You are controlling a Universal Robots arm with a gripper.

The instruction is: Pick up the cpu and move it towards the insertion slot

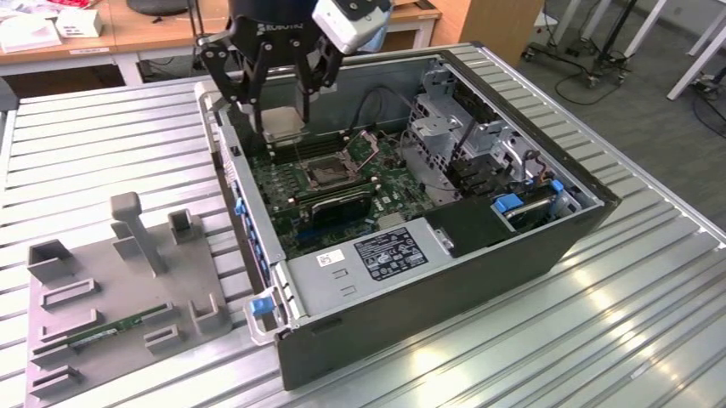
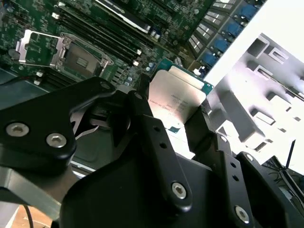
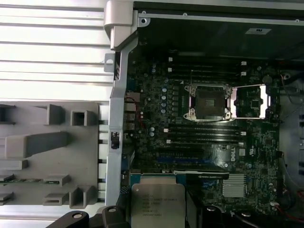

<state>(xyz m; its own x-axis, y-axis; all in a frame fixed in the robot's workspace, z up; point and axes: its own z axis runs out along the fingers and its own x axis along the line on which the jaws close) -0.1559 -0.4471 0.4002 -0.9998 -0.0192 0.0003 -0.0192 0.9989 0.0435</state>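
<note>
Above and to one side of insertion slot (image 1: 326,173): gripper (image 1: 280,124) clasping cpu (image 1: 281,125).

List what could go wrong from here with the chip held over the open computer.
1. The gripper holds the cpu only by its edges; a slip would likely drop it onto the green board.
2. The insertion slot lies apart from the chip, with its metal frame flipped open beside it; a careless approach might snag it.
3. The case wall stands close to the gripper.
</note>
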